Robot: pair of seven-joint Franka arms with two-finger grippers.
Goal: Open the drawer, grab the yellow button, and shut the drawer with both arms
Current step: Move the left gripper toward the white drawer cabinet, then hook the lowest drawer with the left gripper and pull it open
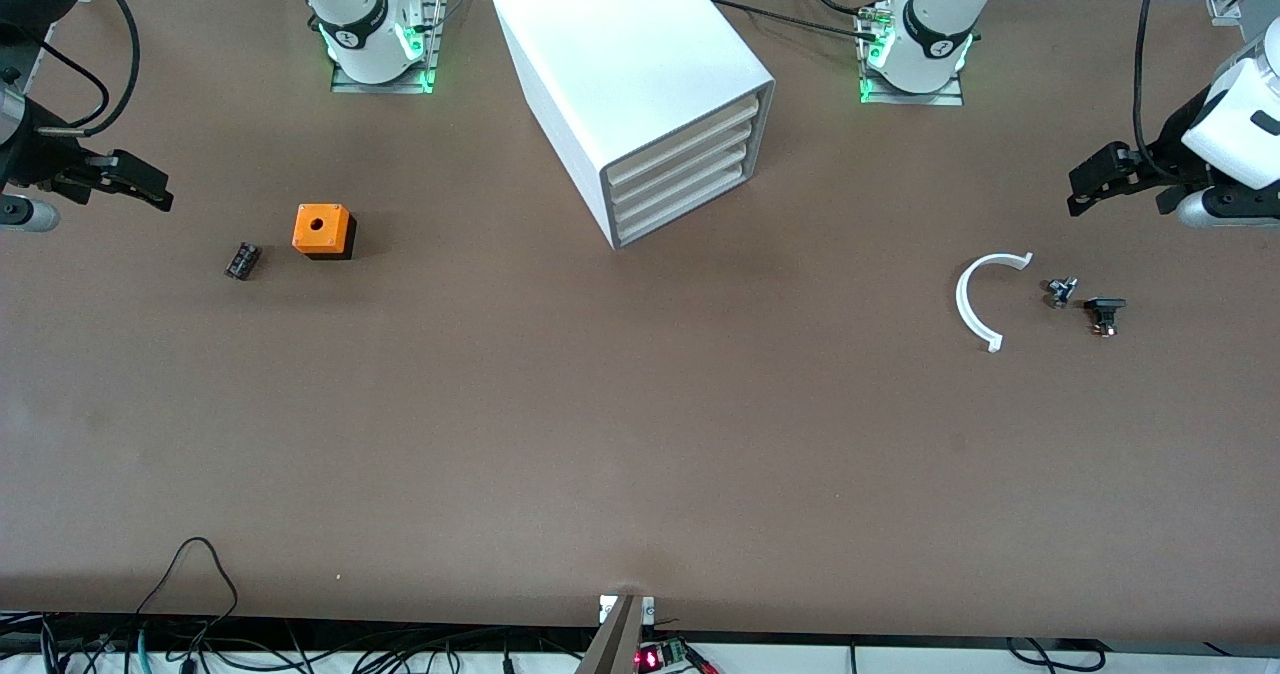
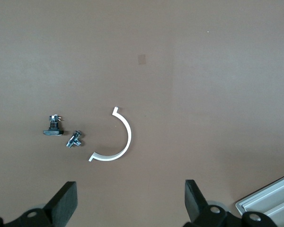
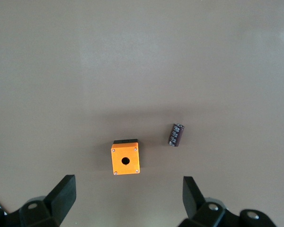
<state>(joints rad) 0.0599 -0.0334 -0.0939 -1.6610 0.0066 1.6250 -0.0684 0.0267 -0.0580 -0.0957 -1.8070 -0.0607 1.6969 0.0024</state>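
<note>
Nearest the front camera, toward the left arm's end of the table, lie a white C-shaped clip (image 1: 983,299), a small metal fitting (image 1: 1060,292) and a small black part (image 1: 1104,314) just beside it; none of these shows an orange cap. Slightly farther from the camera, toward the right arm's end, sit an orange cube with a hole (image 1: 321,230) and a small black ribbed cylinder (image 1: 242,260). Farther still, near the middle between the two bases, stands the white cabinet (image 1: 630,74), turned so its drawer fronts face the camera and angle toward the left arm's end. The top drawer (image 1: 688,139) is fully closed, flush with the three below it. The button is not visible on the table; it is presumably inside the closed drawer. The drawer's long axis of travel runs out of the angled front face, so the left arm appears better placed to pull it, with the right arm able to brace the cabinet body. The left gripper (image 1: 1098,182) hovers over the table edge at its own end, fingers spread wide, holding nothing. The right gripper (image 1: 128,180) hovers over its own end, likewise spread wide and empty. Both are well apart from the cabinet.
</note>
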